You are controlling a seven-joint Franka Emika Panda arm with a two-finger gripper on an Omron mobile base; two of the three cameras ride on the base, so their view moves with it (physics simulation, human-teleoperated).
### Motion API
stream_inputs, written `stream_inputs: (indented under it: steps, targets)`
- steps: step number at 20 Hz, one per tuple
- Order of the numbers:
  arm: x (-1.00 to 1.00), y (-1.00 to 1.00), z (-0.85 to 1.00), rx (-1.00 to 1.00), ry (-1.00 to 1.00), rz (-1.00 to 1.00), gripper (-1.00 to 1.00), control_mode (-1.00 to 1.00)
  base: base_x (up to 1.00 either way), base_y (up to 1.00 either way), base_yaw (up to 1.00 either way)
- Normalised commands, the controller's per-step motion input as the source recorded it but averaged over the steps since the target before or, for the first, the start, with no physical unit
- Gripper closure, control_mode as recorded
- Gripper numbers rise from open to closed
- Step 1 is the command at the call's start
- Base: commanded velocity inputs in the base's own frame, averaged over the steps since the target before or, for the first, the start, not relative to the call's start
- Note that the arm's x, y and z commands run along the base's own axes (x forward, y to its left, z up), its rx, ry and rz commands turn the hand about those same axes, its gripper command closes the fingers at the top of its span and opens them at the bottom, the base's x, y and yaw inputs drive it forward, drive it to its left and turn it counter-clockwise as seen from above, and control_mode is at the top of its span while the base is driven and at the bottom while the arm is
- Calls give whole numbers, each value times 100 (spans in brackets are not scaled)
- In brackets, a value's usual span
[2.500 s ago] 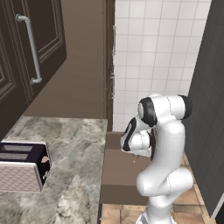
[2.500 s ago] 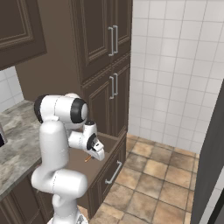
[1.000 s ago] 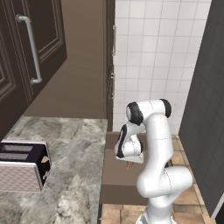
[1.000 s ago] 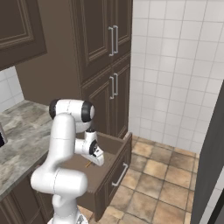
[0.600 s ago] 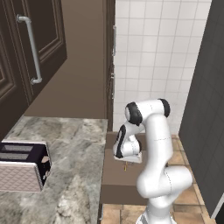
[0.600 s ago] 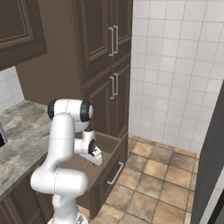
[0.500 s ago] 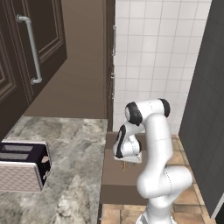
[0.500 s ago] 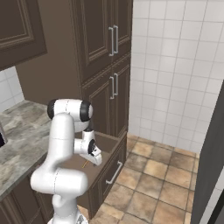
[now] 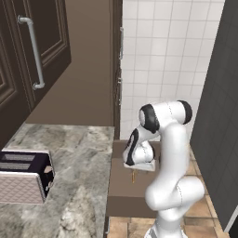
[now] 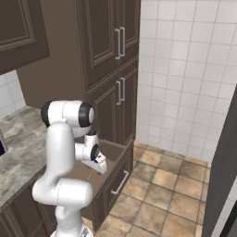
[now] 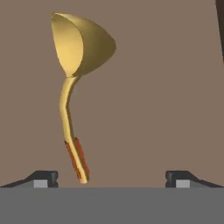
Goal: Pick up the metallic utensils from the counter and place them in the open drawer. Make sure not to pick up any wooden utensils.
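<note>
A quilted silver toaster [image 9: 22,181] is sitting at the left on the marbled grey bench [image 9: 79,172], with dark cabinets [image 9: 32,56] rising behind. To its right, the tool [image 11: 111,177] is hanging over the open dark-brown drawer [image 9: 122,204], fingers spread wide. The golden ladle [image 11: 74,83], its handle tip reddish, is lying between them on the drawer's smooth floor.

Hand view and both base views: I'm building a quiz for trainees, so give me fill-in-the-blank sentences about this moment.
1. The shiny golden spoon-headed utensil lies above the brown floor of the open ____.
2. The gripper has its two dark fingertips spread wide, so it is ____.
3. On the grey marbled stone counter stands a silver ____.

Missing words: drawer; open; toaster
</note>
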Motion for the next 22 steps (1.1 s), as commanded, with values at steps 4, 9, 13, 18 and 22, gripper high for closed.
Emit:
stream_inputs:
  steps: [4,9,13,18,22]
  targets:
    - [-39,0,100,0,-3,0,-100,-100,0,0,0]
    - [-54,0,100,0,-6,0,-100,-100,0,0,0]
    - [-68,0,100,0,-18,0,-100,-100,0,0,0]
    - [-17,-10,100,0,-5,0,-100,-100,0,0,0]
    - [-4,-17,100,0,0,0,-100,-100,0,0,0]
